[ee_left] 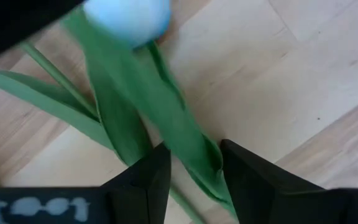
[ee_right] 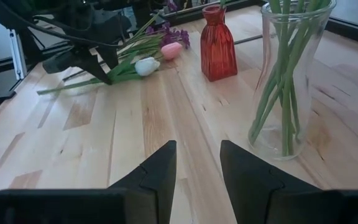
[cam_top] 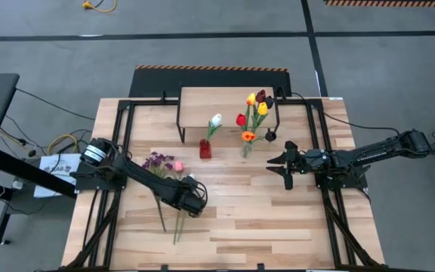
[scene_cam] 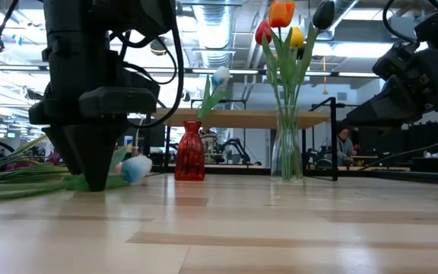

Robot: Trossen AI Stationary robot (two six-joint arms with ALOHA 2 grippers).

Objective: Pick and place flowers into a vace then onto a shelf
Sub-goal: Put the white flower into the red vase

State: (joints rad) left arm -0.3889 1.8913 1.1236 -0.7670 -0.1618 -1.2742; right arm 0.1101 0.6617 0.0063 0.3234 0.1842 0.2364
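A white tulip point(ee_right: 146, 65) lies flat on the table among other loose flowers: a pink tulip point(ee_right: 171, 50) and purple sprigs point(cam_top: 157, 160). My left gripper point(ee_left: 194, 180) points straight down over the white tulip's green stem and leaves point(ee_left: 135, 106), just below the bloom point(ee_left: 129, 18). It is open, one finger on either side of the leaves, its tips at the tabletop point(scene_cam: 96, 183). My right gripper point(ee_right: 197, 168) waits open and holds nothing at the table's right point(cam_top: 278, 162). A clear glass vase point(cam_top: 246, 147) holds several tulips. A red vase point(cam_top: 205, 149) holds one white flower point(cam_top: 215, 121).
The shelf point(cam_top: 217, 102) stands at the far middle of the table, behind both vases. The loose flowers' long stems point(cam_top: 178, 227) run toward the near edge. Bare tabletop lies between the two arms and along the near edge.
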